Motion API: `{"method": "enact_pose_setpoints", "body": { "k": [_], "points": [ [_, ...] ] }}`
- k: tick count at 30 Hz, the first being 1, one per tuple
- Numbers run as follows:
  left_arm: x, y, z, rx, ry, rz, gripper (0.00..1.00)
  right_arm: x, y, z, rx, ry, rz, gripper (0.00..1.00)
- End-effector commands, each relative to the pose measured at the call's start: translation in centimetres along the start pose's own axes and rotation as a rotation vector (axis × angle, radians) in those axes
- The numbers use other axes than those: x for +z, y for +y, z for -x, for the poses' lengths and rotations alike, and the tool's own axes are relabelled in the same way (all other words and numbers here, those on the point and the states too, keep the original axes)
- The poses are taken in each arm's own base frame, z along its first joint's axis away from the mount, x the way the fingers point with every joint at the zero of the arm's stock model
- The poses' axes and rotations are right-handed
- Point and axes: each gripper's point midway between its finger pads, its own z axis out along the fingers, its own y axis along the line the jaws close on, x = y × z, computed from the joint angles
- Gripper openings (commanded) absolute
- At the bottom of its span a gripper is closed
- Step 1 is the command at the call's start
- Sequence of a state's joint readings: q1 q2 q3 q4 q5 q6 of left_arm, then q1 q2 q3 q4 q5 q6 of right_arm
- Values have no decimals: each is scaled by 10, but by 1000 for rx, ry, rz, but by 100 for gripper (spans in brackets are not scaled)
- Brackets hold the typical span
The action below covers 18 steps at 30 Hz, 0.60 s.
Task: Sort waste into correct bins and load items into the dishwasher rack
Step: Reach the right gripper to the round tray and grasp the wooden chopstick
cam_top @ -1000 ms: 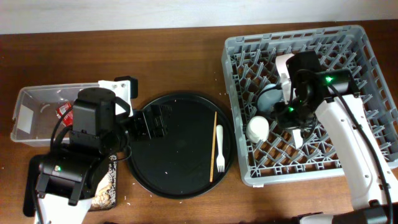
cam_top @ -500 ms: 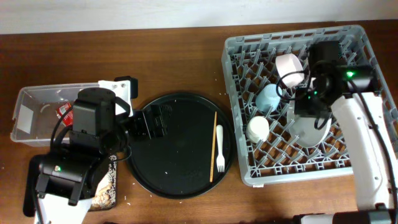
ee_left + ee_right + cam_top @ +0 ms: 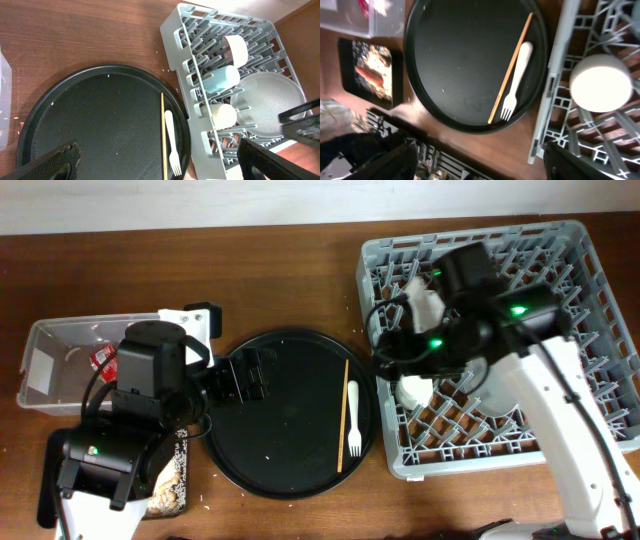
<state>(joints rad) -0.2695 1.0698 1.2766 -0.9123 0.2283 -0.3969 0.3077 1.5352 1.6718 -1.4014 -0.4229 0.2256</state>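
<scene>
**Grey rack holds four dishes; fork and chopstick lie on the round tray**

Two cups, one bowl and one plate are in the dishwasher rack (image 3: 590,250). The cream cup (image 3: 413,390) is by its left wall. The light blue cup (image 3: 221,79) lies next along that wall, and the pinkish-white bowl (image 3: 236,49) stands past it. The pale grey plate (image 3: 270,100) leans beside the cups.

One white fork (image 3: 353,418) and one wooden chopstick (image 3: 343,415) lie side by side on the right part of the large round black tray (image 3: 290,470).

There are two bins at the left. The clear tub (image 3: 60,340) holds one red wrapper (image 3: 102,357). The shallow black tray (image 3: 347,70) holds brownish food scraps (image 3: 170,480) and an orange carrot (image 3: 367,76), which is blurred.

The left gripper (image 3: 246,377) is over the round tray's left edge, fingers spread wide and empty. The right gripper (image 3: 388,350) is over the rack's left wall, also spread wide and holding nothing.

From overhead, the right arm hides the blue cup, the bowl and part of the plate. The left arm covers most of the shallow tray.

Everything rests on a brown wooden table (image 3: 300,270) with a few pale crumbs, below a strip of light wall (image 3: 200,200).
</scene>
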Motion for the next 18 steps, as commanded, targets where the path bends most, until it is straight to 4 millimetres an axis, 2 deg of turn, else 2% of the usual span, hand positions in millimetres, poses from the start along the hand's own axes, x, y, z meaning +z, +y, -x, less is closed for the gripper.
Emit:
{"method": "enact_pose_setpoints", "body": {
  "k": [1, 2, 3, 6, 7, 10, 12, 14, 18],
  "points": [
    [-5, -1, 7, 11, -24, 1, 99, 24, 22, 1, 3, 0, -41, 64],
    [-5, -1, 7, 11, -24, 1, 99, 37, 36, 0, -35, -4, -25, 57],
    [-5, -1, 7, 11, -24, 1, 99, 47, 41, -3, -30, -9, -40, 54],
    [-5, -1, 7, 11, -24, 1, 99, 80, 33, -10, 57, -50, -166, 48],
    [-5, -1, 7, 11, -24, 1, 99, 96, 30, -16, 72, -61, -197, 43],
    [-5, -1, 7, 11, -24, 1, 99, 142, 28, -26, 30, -103, -200, 41],
    [-5, 0, 8, 11, -31, 8, 99, 164, 22, -31, 7, -129, -195, 40],
    [-8, 20, 18, 10, -87, 130, 99, 177, 12, -33, 2, -151, -211, 35],
    [-28, 74, 39, 5, -222, 463, 99, 193, -15, -35, 31, -168, -312, 34]
  ]
}}
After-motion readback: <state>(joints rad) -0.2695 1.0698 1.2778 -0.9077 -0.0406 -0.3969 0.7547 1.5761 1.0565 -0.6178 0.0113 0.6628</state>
